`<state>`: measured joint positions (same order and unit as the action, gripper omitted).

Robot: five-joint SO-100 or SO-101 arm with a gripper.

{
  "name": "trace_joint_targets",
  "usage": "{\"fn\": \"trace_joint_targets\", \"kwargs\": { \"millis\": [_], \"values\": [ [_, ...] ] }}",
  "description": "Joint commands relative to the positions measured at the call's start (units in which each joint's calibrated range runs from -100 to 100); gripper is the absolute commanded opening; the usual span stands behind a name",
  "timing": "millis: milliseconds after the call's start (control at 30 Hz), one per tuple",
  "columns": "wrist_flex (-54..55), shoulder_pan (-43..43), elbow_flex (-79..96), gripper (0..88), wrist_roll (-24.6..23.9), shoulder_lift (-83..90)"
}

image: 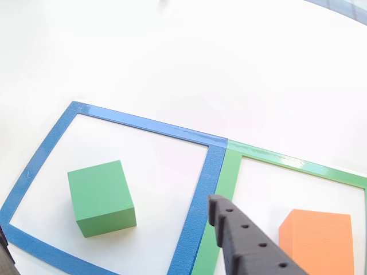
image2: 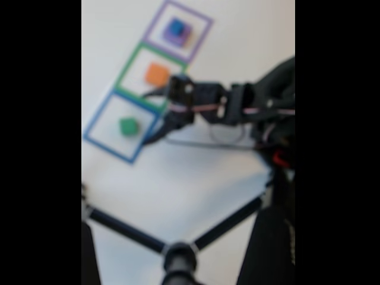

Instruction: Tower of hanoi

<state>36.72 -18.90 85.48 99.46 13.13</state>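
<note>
Matte green block (image: 101, 197), orange block (image: 318, 240)

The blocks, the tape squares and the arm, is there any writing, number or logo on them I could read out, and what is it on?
No readable text in either view.
Green block: plain faces, no marking.
Orange block: plain, no marking.
Blue tape square and green tape square: bare tape.
Pincer finger: small holes, no lettering.
Arm in the fixed view: too blurred to tell.
</note>
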Motion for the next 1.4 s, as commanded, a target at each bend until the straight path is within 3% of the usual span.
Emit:
{"fn": "trace_joint_targets", "kwargs": {
  "millis": [0,433,967,1200,1367],
  "values": [
    [5.39,-1.14,-3.12,45.0,0.54,-5.09],
    [12.27,-3.63,-14.39,42.9,0.54,-22.70],
    [14.37,-7.47,-18.39,40.8,0.54,-29.64],
    [14.62,-8.33,-18.03,25.6,0.54,-29.64],
    [14.70,-8.33,-18.03,20.9,0.54,-29.64]
  ]
}}
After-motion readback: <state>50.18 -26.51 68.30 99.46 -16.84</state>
